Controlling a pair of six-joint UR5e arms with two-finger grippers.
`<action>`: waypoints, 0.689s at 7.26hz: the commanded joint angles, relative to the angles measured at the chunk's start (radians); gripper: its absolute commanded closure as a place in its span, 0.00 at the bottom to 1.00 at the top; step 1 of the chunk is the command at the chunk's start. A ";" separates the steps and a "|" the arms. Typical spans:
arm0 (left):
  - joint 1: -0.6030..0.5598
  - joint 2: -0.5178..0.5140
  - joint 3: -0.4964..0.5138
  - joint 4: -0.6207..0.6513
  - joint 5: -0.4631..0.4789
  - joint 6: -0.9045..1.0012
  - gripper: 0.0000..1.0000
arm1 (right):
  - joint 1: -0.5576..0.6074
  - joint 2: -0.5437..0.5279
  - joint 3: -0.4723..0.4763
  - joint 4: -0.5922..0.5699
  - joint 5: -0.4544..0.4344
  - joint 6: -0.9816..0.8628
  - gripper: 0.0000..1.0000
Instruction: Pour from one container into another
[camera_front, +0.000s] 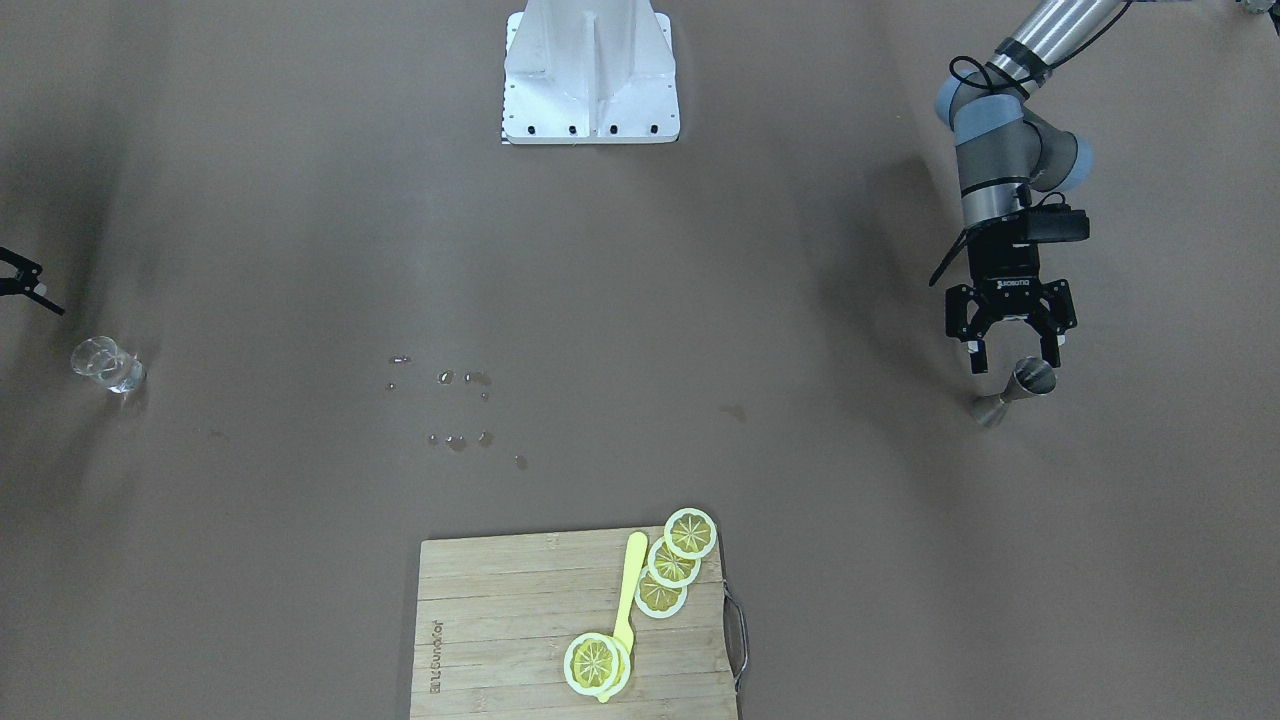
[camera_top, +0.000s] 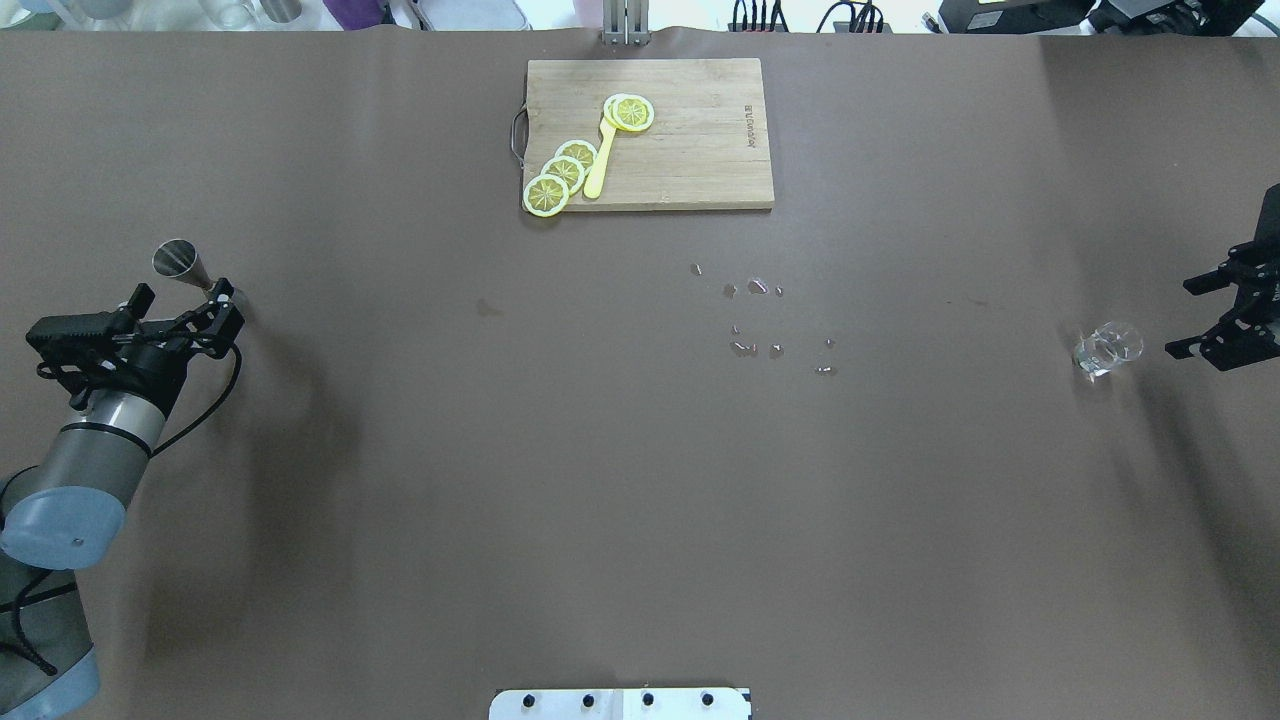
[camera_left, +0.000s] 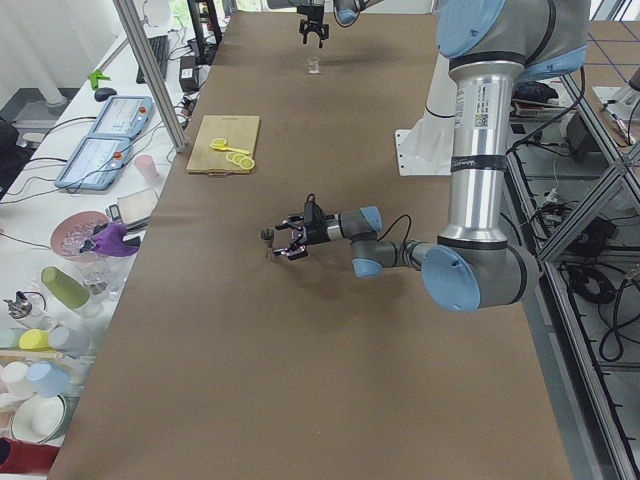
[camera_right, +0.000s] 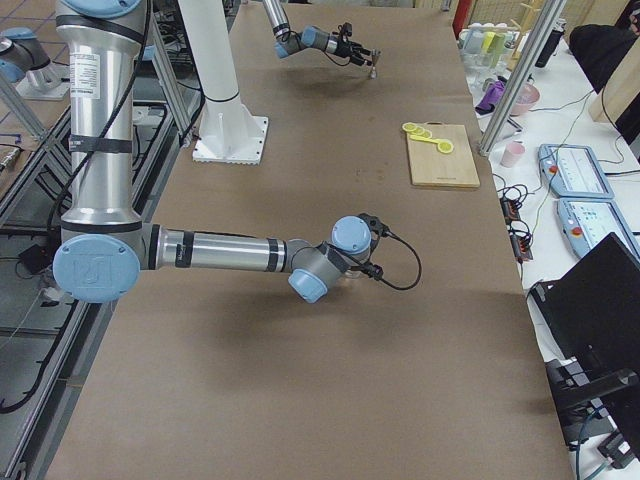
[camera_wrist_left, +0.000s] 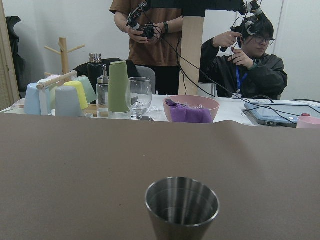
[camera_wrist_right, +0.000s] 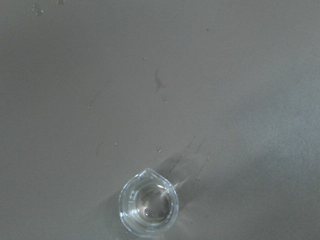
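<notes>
A steel jigger (camera_front: 1015, 392) stands upright near the table's left end, also seen in the overhead view (camera_top: 180, 262). My left gripper (camera_front: 1012, 358) is open, its fingertips just behind the jigger at rim height, gripping nothing. The left wrist view shows the jigger's open mouth (camera_wrist_left: 182, 204) close ahead. A small clear glass beaker (camera_top: 1107, 348) with a spout stands near the right end; some clear liquid shows in it (camera_wrist_right: 148, 208). My right gripper (camera_top: 1188, 317) is open, a short gap away on the beaker's outer side.
A wooden cutting board (camera_top: 700, 170) with lemon slices (camera_top: 560, 175) and a yellow utensil (camera_top: 600, 160) lies at the far middle edge. Water drops (camera_top: 755, 320) dot the table's centre. Beyond the table's far edge are cups (camera_wrist_left: 60, 97), a pink bowl (camera_wrist_left: 191, 107) and people.
</notes>
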 joint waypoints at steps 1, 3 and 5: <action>-0.004 -0.044 0.050 0.001 0.019 0.001 0.02 | -0.008 0.004 -0.037 0.107 -0.006 0.026 0.00; -0.007 -0.053 0.055 0.016 0.019 0.001 0.02 | -0.038 0.009 -0.098 0.213 -0.009 0.105 0.00; -0.010 -0.053 0.065 0.022 0.020 -0.002 0.02 | -0.071 0.021 -0.103 0.275 -0.053 0.159 0.00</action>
